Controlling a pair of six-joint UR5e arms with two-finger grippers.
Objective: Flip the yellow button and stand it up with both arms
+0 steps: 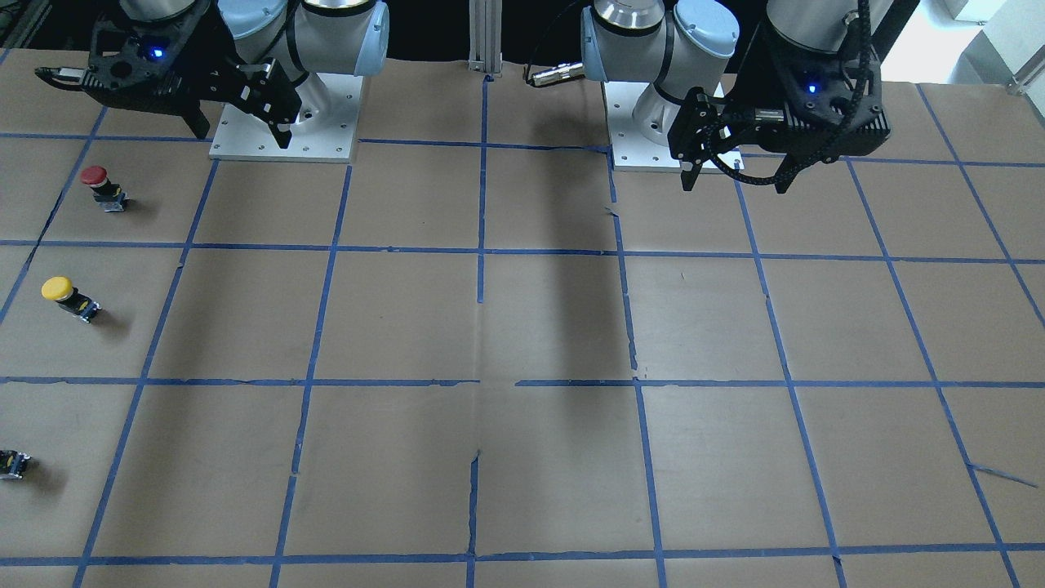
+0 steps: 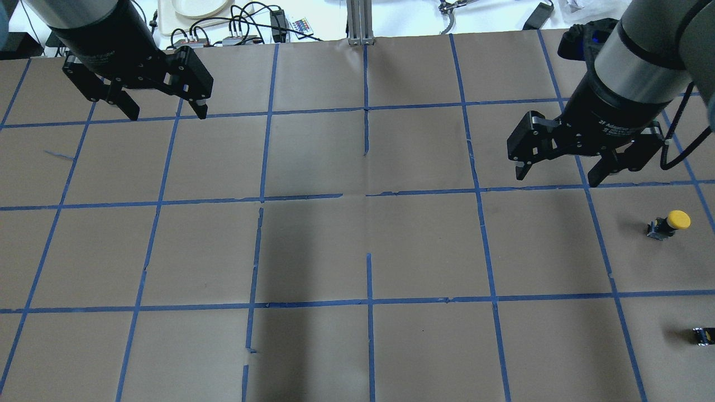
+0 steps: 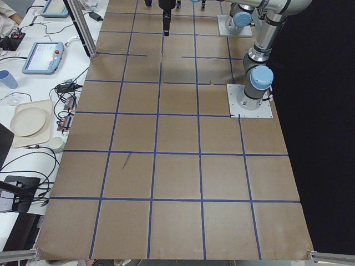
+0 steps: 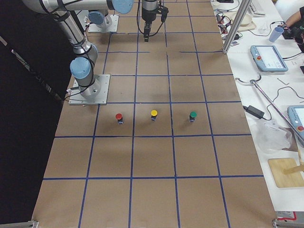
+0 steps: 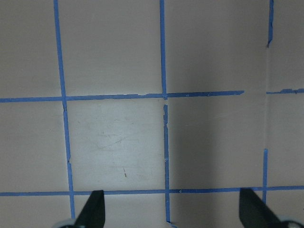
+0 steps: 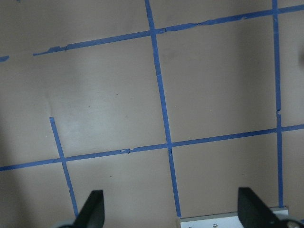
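Note:
The yellow button (image 2: pixel 670 223) stands on the table at my far right, yellow cap up on its black body. It also shows in the front view (image 1: pixel 69 298) and in the right-side view (image 4: pixel 153 115). My right gripper (image 2: pixel 556 178) hangs open and empty above the table, well apart from the button; it shows in the front view (image 1: pixel 242 135) and its own wrist view (image 6: pixel 172 211). My left gripper (image 2: pixel 167 115) is open and empty at the far left, also in the front view (image 1: pixel 735 184) and its wrist view (image 5: pixel 173 211).
A red-capped button (image 1: pixel 102 186) and a green-capped button (image 4: pixel 192 115) stand in line with the yellow one. A dark button body (image 2: pixel 702 335) is cut off by the overhead view's edge. Brown paper with a blue tape grid (image 2: pixel 368 201) covers the table.

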